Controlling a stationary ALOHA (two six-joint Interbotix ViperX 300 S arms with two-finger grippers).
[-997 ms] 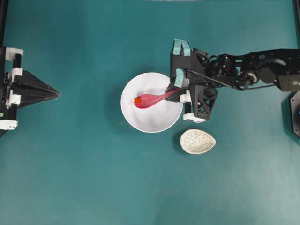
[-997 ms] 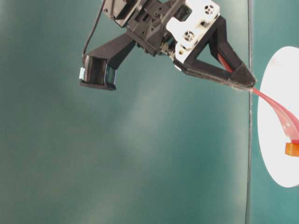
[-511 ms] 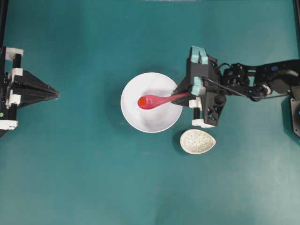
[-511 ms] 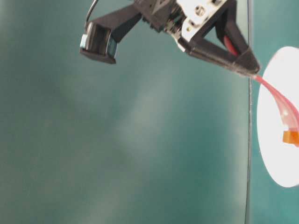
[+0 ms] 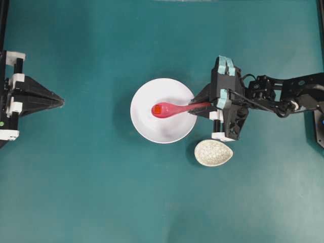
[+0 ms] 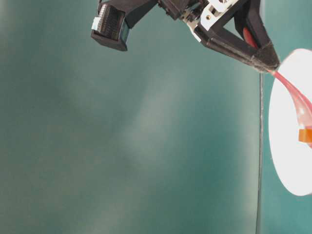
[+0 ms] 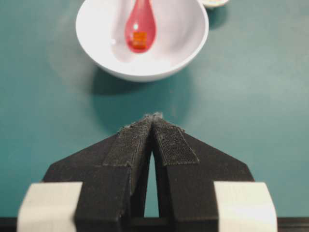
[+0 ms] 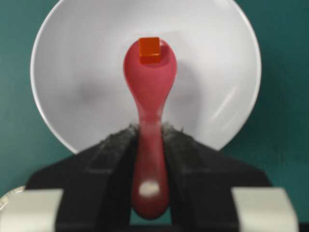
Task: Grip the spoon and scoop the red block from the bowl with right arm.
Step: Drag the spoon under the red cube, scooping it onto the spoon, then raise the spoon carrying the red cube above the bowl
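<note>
My right gripper (image 5: 201, 105) (image 8: 150, 128) is shut on the handle of the magenta-pink spoon (image 5: 174, 108) (image 8: 150, 92), at the right rim of the white bowl (image 5: 147, 126) (image 8: 67, 87). The spoon's oval end is in the bowl's middle, and the small red block (image 5: 158, 109) (image 8: 149, 50) sits in it near the tip. From table level the spoon (image 6: 292, 95) slopes down from the right gripper (image 6: 269, 62) with the red block (image 6: 305, 135) at its low end. My left gripper (image 5: 62, 102) (image 7: 154, 117) is shut with nothing in it, far left of the bowl (image 7: 193, 43).
A speckled beige egg-shaped dish (image 5: 213, 152) lies on the teal table (image 5: 101, 192) just below and right of the bowl, close under the right wrist. A black fixture (image 5: 319, 124) sits at the right edge.
The right arm has drawn back to the right with the spoon. The block went from the spoon's tip edge into its oval end, and the spoon is still in the bowl.
</note>
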